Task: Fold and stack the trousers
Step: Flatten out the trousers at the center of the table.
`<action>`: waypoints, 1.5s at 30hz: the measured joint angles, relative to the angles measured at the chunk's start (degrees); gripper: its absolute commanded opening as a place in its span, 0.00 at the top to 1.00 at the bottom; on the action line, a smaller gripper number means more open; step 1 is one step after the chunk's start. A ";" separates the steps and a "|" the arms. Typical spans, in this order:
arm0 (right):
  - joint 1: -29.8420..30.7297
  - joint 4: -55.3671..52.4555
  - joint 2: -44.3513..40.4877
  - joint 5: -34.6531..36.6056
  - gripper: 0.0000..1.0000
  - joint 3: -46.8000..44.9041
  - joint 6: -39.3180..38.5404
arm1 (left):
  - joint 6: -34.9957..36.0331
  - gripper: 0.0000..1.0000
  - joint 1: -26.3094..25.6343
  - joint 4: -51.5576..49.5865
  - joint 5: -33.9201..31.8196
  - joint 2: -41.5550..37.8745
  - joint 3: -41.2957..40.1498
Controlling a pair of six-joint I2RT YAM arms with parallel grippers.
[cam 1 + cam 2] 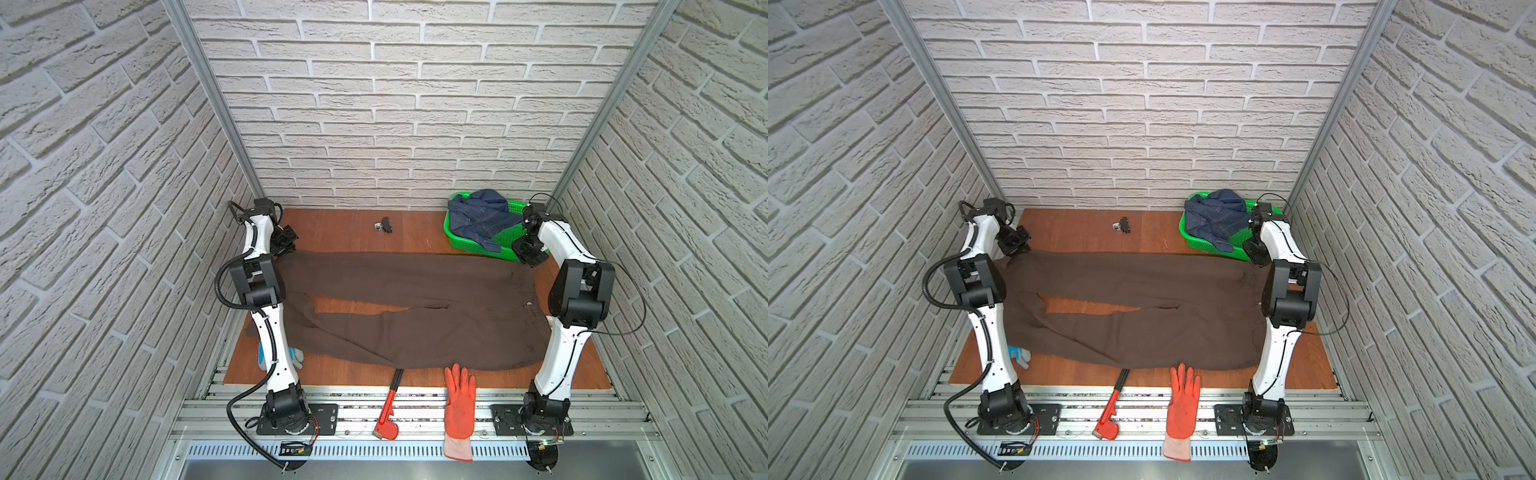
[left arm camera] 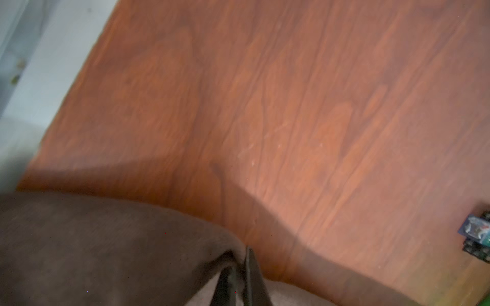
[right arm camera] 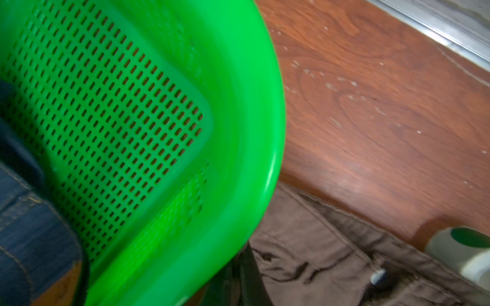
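**Trousers gripped at the far edge, one gripper at each end**

The trousers [image 1: 407, 316] lie flat on the worktop [image 1: 340, 228]. Their long axis runs side to side, with the waist toward the right arm and the leg ends toward the left. The left gripper [image 1: 286, 246] sits at the far corner of the leg end. It is pressed together on a pleat of brown cloth, as the left wrist view shows. The right gripper [image 1: 531, 257] sits at the far corner of the waist, just beside the green basket [image 1: 453, 237]. It is also pressed together, but whether it has caught cloth cannot be told. The near edge lies toward the arm bases from both grippers, so a lengthwise fold would likely carry the far edge that way. No brand, label or writing is legible.
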 measured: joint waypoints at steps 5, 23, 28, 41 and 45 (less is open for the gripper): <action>0.11 -1.81 4.55 0.26 0.90 6.84 0.70 | -1.14 1.00 0.00 -1.27 0.57 4.55 5.35; -0.09 -3.32 -0.22 3.89 0.42 4.94 -1.01 | -1.60 0.32 -0.26 3.39 -2.32 -10.71 -4.92; 0.72 -2.60 -16.33 3.19 0.42 -6.91 -4.02 | -0.46 0.32 0.46 9.20 -4.57 -35.04 -26.05; 11.43 -0.68 -28.20 -2.14 0.43 -43.04 -6.16 | 1.25 0.29 6.32 14.38 -3.26 -57.33 -71.60; 10.12 1.81 -25.00 -1.92 0.43 -45.83 -5.70 | 2.56 0.18 9.92 14.60 -2.67 -59.36 -72.72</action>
